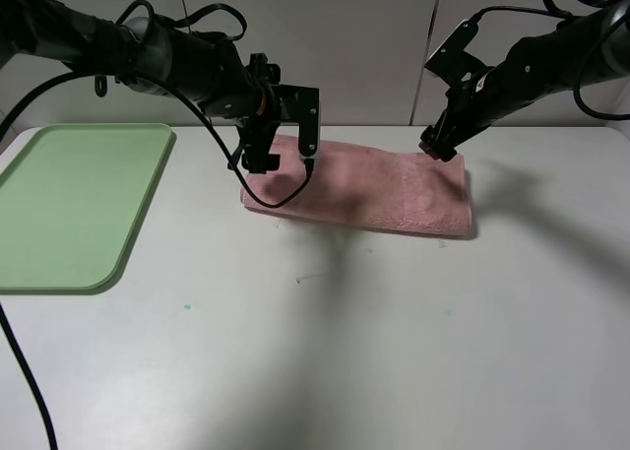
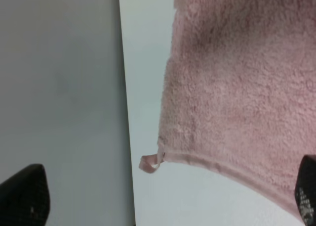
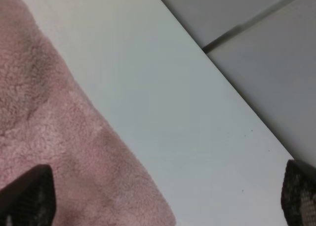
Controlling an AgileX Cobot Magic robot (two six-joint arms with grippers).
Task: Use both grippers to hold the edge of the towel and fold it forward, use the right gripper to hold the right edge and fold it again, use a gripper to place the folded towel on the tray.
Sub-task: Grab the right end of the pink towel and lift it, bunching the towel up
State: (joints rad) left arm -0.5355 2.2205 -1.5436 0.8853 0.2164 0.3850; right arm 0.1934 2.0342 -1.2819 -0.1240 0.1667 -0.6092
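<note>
Since the towel (image 1: pixel 379 186) looks folded once and left gripper (image 1: pixel 285 162) and right gripper (image 1: pixel 440 147) hang with jaws released, I'd pinch both layers at the right hem (image 1: pixel 465 196).

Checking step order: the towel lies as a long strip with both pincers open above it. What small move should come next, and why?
Probably lower the right pincer onto the right edge of the towel and close on it. The towel already looks folded once; this pincer and the left pincer stand open, holding nothing, and the second fold starts from that edge.
</note>
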